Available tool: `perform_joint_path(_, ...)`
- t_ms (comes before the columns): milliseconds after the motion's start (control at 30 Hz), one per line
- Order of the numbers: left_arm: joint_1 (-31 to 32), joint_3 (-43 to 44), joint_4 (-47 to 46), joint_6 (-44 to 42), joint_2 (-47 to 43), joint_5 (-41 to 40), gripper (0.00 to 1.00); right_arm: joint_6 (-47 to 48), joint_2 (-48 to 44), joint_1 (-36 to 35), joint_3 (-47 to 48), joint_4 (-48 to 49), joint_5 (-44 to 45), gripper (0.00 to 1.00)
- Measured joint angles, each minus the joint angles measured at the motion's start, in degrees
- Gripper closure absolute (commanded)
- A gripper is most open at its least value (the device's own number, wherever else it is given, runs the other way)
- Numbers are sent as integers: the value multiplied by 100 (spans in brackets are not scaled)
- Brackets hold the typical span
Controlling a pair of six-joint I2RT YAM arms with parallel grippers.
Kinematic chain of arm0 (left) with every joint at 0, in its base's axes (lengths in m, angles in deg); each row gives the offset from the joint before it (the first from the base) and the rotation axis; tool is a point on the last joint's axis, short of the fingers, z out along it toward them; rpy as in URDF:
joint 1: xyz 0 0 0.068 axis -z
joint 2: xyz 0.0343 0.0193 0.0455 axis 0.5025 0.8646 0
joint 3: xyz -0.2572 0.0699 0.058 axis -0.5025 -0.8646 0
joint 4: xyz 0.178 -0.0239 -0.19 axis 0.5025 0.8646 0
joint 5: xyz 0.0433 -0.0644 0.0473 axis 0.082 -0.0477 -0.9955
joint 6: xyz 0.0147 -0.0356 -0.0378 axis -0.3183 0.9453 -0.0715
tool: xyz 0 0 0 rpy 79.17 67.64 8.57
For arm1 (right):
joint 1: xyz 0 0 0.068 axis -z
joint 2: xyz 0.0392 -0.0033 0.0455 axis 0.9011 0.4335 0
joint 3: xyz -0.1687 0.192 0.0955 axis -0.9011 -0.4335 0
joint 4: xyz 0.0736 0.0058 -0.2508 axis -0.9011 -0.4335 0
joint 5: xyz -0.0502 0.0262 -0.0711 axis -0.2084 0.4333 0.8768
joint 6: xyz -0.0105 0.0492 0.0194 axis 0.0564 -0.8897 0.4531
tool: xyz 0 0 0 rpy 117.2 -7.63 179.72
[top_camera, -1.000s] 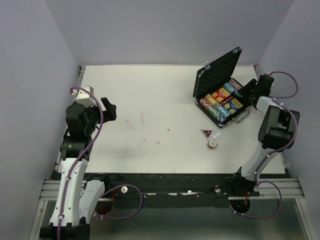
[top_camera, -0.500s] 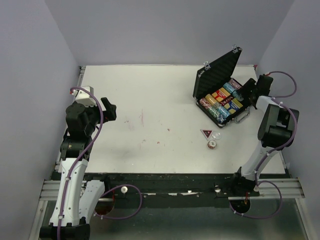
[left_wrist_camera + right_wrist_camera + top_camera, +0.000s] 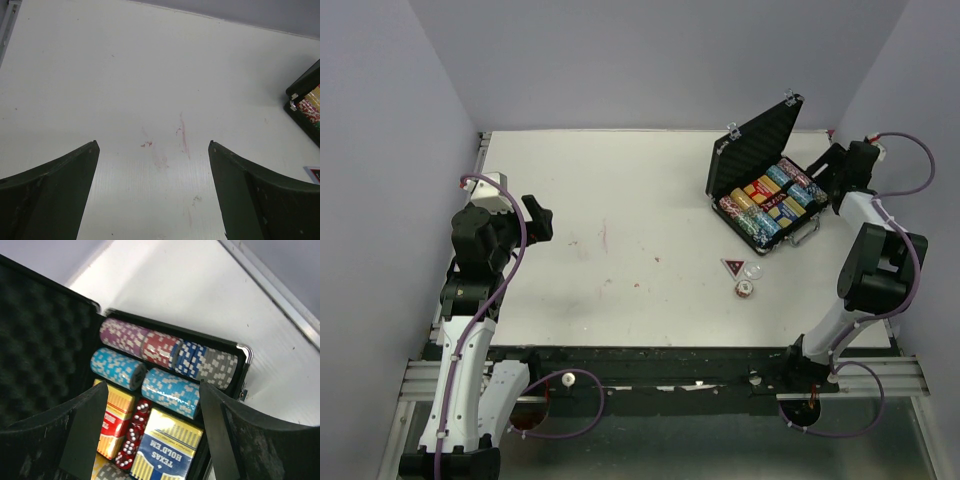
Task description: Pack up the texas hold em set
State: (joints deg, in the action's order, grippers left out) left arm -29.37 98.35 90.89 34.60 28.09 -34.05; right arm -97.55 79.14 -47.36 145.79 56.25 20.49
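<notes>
Looking down from the overhead view, you find the black case (image 3: 757,150) open in the upper right of the frame. Its lid is raised along its upper-left side and its tray is filled with chip rows (image 3: 767,208) in several colours. Just below the case, on the white table (image 3: 620,180), lie the dark triangular marker (image 3: 732,266), the clear disc (image 3: 754,270) just right of it, and a small chip stack (image 3: 744,289) just under the two. All three lie outside the case. The right gripper (image 3: 820,188) sits at the case's right edge. The left gripper (image 3: 535,215) sits at mid-left of the frame, well apart from the set.

In the right wrist view, you see the two dark fingers (image 3: 240,440) standing wide apart above the tray, with nothing clamped between them. Beyond them you can read a back row of purple, red, blue and grey chips, then a row of light-blue chips. Nearer are the red dice (image 3: 132,435), a yellow card deck (image 3: 117,407) and a blue card deck (image 3: 160,452) printed TEXAS HOLD EM. The lid's foam lining (image 3: 40,340) fills the left of the frame.

In the left wrist view, the left fingers are likewise spread wide, holding nothing, over table marked with faint red smears (image 3: 182,137). A corner of the case shows at the right edge.
</notes>
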Motion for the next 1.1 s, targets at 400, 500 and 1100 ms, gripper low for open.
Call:
perform_joint_path(400,0,0,0,-2,-44,0,1,-7,616,0,2,-481,-234,19)
perform_joint_path(500,0,0,0,-2,-44,0,1,-24,656,0,2,-509,-343,19)
perform_joint_path(1100,0,0,0,-2,-44,0,1,-131,1128,2,219,-308,-1202,22)
